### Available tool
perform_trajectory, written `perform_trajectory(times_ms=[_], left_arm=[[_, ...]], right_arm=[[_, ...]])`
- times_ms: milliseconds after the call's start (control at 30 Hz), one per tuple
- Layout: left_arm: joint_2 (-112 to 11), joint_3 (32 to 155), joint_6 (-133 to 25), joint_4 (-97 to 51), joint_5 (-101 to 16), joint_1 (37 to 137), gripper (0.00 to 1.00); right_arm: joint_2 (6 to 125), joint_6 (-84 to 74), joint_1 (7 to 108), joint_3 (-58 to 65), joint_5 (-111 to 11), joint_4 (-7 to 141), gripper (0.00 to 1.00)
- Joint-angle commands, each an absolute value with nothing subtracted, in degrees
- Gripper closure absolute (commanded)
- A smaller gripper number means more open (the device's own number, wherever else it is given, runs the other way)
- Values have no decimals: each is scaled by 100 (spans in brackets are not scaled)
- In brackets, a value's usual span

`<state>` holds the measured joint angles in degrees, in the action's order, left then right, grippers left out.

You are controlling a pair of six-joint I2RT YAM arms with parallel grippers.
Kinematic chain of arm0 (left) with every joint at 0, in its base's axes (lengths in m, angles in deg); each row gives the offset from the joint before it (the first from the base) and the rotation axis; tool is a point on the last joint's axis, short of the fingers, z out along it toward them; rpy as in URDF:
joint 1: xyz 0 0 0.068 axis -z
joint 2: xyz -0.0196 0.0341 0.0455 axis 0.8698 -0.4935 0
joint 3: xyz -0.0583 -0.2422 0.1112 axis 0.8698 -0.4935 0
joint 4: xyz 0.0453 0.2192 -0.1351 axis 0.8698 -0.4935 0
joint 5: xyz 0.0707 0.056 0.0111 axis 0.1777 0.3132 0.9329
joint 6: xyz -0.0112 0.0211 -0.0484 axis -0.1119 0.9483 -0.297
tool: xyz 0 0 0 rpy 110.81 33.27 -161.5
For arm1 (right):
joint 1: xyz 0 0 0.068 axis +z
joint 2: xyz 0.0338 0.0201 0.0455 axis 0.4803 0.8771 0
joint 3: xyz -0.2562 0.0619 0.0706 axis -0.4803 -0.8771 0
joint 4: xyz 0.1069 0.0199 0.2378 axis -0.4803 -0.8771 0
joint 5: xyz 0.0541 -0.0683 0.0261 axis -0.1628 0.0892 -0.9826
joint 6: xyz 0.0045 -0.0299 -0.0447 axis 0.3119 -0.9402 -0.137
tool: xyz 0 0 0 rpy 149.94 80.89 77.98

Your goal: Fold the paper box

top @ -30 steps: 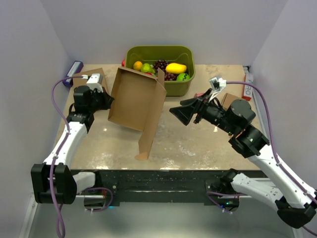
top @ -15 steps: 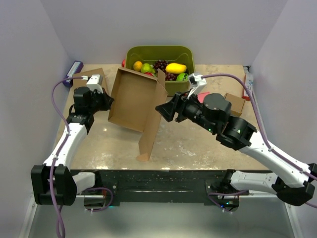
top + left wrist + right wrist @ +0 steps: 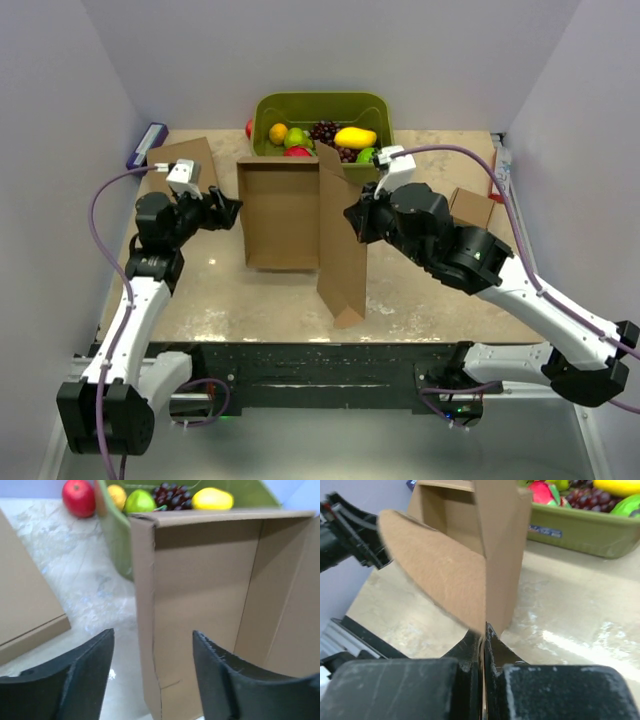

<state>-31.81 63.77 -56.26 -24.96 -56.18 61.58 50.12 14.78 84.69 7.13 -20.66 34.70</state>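
Plain pale lilac-grey walls on 3 sides (back, L & R), closing in a beige mottled stone-look tabletop. Black metal rail runs along tabletop's near edge. Smooth light-grey floor below it. Light soft & even; whitish glare streak on tabletop in rt wrist view.

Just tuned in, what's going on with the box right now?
Both arms are partway through folding the paper box, which hangs open above the table. The right tool is shut on the edge of the box's long right-hand flap, which stands upright. The left tool is open at the box's left wall, with a finger on either side of it but not clamping it. The flap is not yet folded in.
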Motion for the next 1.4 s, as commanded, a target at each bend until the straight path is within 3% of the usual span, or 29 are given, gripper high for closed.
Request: perform_trajectory(times_ms=[0, 200, 400, 567, 767, 967, 1233, 1333, 1367], left_arm=[[-2625, 6245, -5511, -1942, -6070, 6131, 20], [-2255, 6420, -5265, -1704, -6561, 6140, 12], [-2693, 7051, -4888, -1168, -7851, 6385, 12], [-3080, 7923, -3947, -1669, -8083, 6799, 10], [-3247, 8442, -3499, -1327, -8601, 6799, 0], [-3923, 9047, -3437, -1650, -9216, 6913, 0], [-4258, 8952, -3129, -1599, -8865, 7343, 0], [-4469, 8961, -3260, -1538, -9084, 7388, 3], [-4565, 8961, -3304, -1459, -9163, 7388, 8]], right_arm=[[5058, 671, 8487, 1493, -1582, 3334, 100], [5813, -604, 8330, 2643, -2071, 2387, 100], [6623, -1738, 7873, 3752, -4005, 1559, 100], [6834, -2432, 7302, 4078, -4874, 1321, 100], [7282, -2986, 6993, 4746, -5377, 838, 100], [7616, -3260, 6853, 5098, -5808, 635, 100], [7599, -3427, 6826, 4870, -6133, 644, 100], [7634, -3506, 6808, 4808, -6221, 644, 100], [7669, -3541, 6800, 4800, -6213, 644, 100]])
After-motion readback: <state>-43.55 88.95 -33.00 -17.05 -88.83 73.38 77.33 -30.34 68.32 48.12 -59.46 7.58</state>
